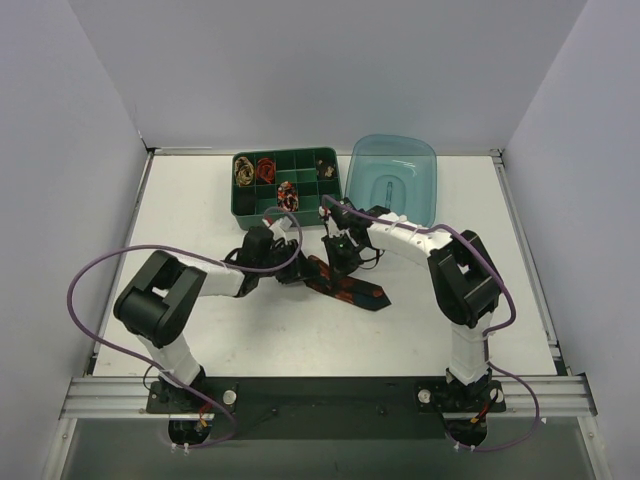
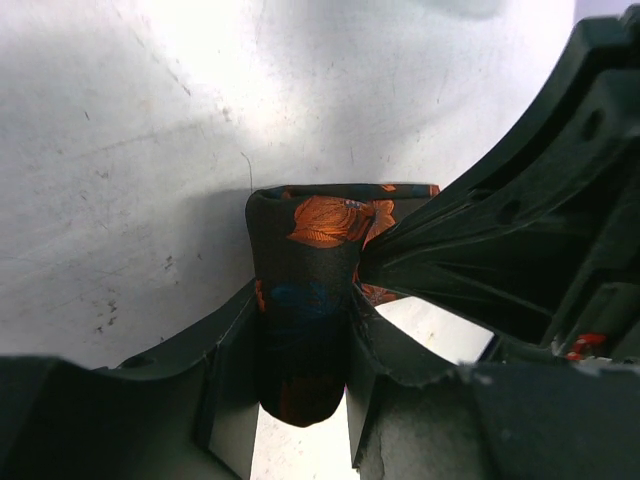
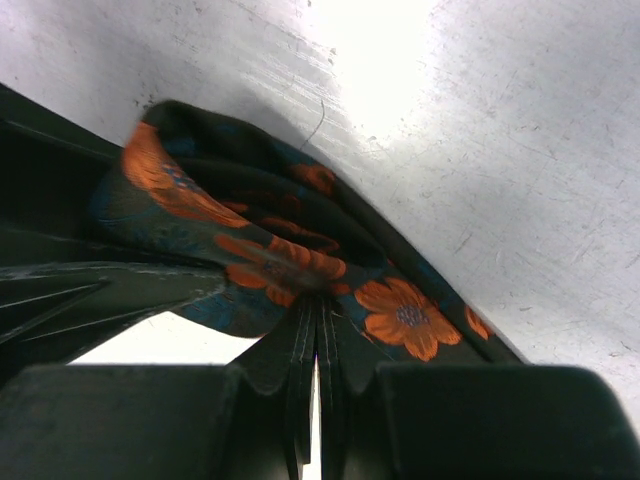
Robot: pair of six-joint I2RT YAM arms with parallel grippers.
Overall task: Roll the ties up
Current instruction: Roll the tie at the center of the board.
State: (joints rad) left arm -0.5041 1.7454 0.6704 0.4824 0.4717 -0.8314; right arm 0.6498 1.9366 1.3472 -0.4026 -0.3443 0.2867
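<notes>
Risk, loose tail: the free length of the tie (image 1: 356, 289) lies flat on the table (image 1: 300, 340), trailing to the near right. It could be dragged rather than wound if the fold is lifted or pulled away too fast.
Risk, fold: the slippery fabric could be lost from one pinch if the two grippers are drawn apart, and the started fold would spring open.
Risk, collision: the two grippers are crowded almost touching, so the fingers could be knocked together by a small twist.
Left jaws: the left gripper (image 2: 300, 405) is closed at middle width around the folded end, and the fabric fills the gap between both fingers (image 2: 228, 385).
Right jaws: the right gripper (image 3: 316, 345) is pinched tight on a gathered layer just beside that fold, with fabric bunched to the left of it.
Far side: rolled ties (image 1: 265, 169) are seen in the green tray's (image 1: 330, 205) compartments, well apart from the work.
</notes>
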